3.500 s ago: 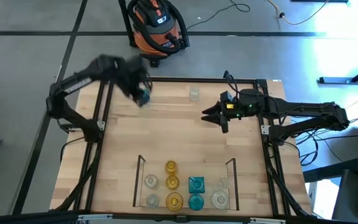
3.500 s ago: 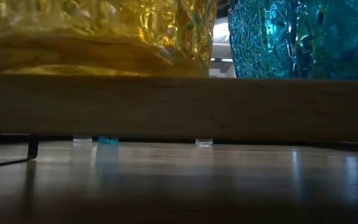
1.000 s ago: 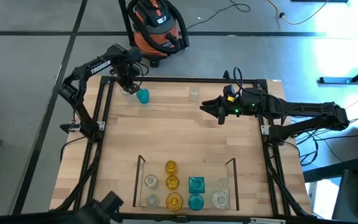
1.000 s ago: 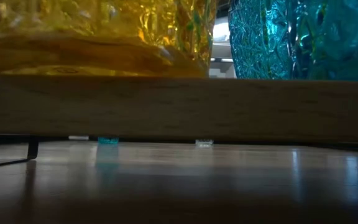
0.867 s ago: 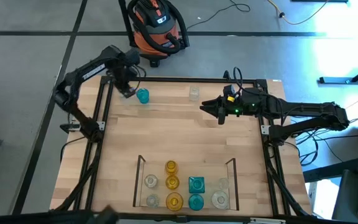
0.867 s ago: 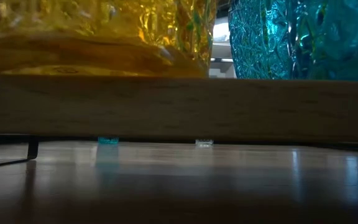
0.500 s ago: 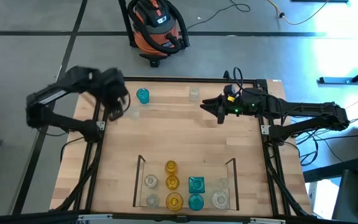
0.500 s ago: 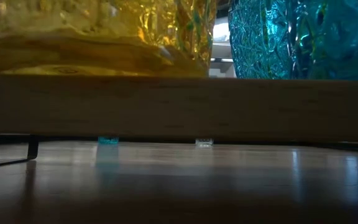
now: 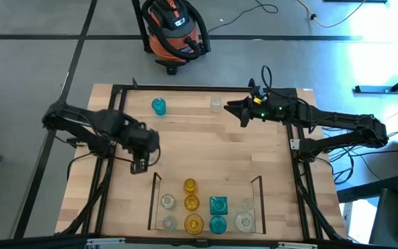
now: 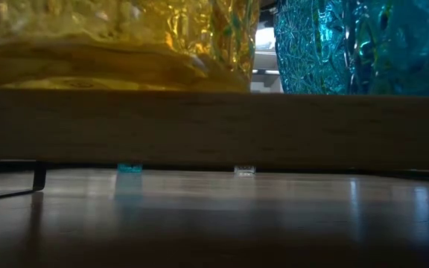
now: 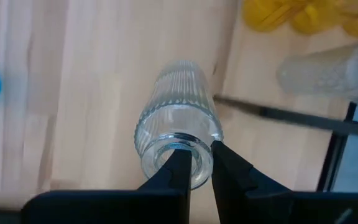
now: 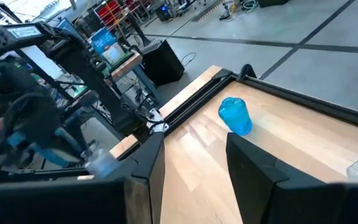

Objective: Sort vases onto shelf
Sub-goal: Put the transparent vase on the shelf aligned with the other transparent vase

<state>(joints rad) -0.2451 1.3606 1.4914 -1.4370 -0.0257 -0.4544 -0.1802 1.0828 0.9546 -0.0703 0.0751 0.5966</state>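
Note:
My left gripper (image 9: 140,164) hovers just off the shelf's left rail (image 9: 153,200), shut on a clear ribbed vase (image 11: 178,121). My right gripper (image 9: 230,108) is open near the far edge, beside a small clear vase (image 9: 215,104) that stands on its base. A teal vase (image 9: 158,106) stands farther left, also seen as the teal vase (image 12: 235,116). On the shelf stand several vases: clear (image 9: 167,201), amber (image 9: 191,203), teal (image 9: 218,205), clear (image 9: 244,221). The low view shows an amber vase (image 10: 110,37) and a teal one (image 10: 356,45) close up on the shelf board. My left gripper pinches the clear ribbed vase by the rim of its mouth (image 11: 199,151), one finger (image 11: 178,167) inside the opening and the other (image 11: 227,167) outside. The fingers come from above, pointing down. The vase hangs upright below them, over the table next to the shelf's left rail.
A black frame (image 9: 185,88) borders the tabletop. Bare wood (image 9: 206,149) lies between the far vases and the shelf. An orange shop vacuum (image 9: 173,28) stands on the floor beyond the far edge. The shelf's right rail (image 9: 260,200) stands near the table's near edge.
My left gripper has swung from the far-left corner beside the teal vase toward the near edge, carrying the clear ribbed vase to the shelf's left rail. The teal vase has stayed put. My right gripper has shifted a little toward the far edge, closer to the small clear vase.

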